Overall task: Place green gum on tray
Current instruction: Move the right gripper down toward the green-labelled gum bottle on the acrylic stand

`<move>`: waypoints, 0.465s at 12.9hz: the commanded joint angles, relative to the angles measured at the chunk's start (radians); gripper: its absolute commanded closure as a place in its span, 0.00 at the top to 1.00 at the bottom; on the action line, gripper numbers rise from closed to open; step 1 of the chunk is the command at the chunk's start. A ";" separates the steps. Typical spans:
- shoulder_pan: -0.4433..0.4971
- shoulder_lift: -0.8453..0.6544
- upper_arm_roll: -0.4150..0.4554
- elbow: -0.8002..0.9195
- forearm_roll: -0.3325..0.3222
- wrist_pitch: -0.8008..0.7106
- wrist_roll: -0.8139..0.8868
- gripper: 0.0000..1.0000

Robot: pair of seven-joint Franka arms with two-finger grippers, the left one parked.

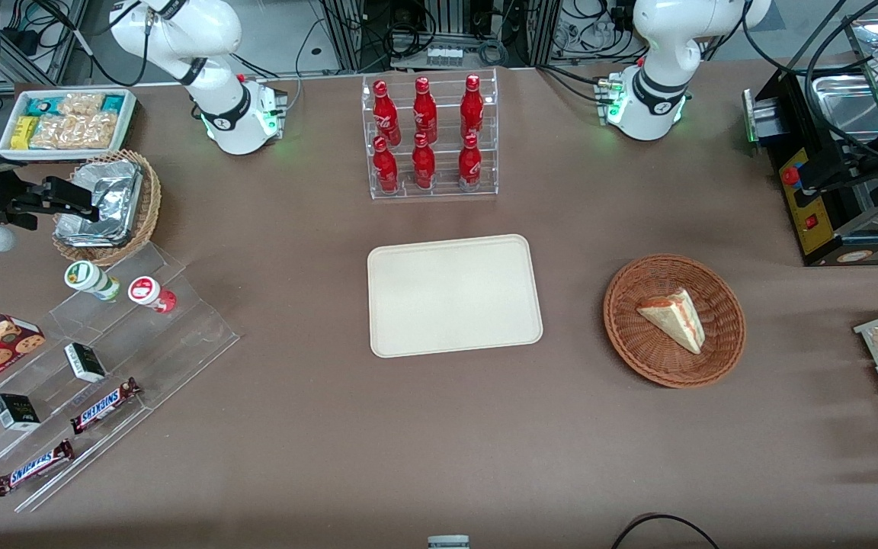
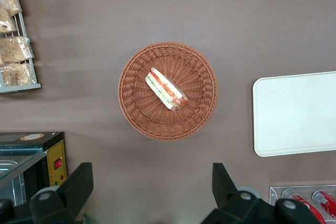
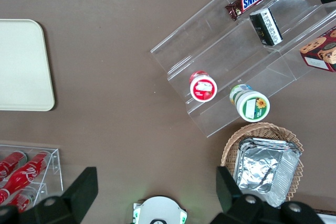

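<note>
Gripper, jaws spread apart and empty, hangs over the foil basket; green gum stands upright on the clear tiered stand, just below and front-cameraward of the jaws, tray well apart.

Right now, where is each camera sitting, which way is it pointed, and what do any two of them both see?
Front view: high above the table's front edge, looking down on tray, green gum and both arm bases; the gripper hovers by the foil basket.
Left wrist view: on the parked arm, facing down at the sandwich basket; its own fingers show.
Right wrist view: facing down on the gum; open gripper shows.
All three share the tray.
</note>
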 commanded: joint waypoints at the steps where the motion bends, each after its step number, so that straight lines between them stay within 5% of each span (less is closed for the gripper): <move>1: -0.005 0.008 -0.010 0.017 0.031 -0.016 0.012 1.00; 6: -0.009 -0.012 -0.039 -0.098 0.033 0.043 -0.037 1.00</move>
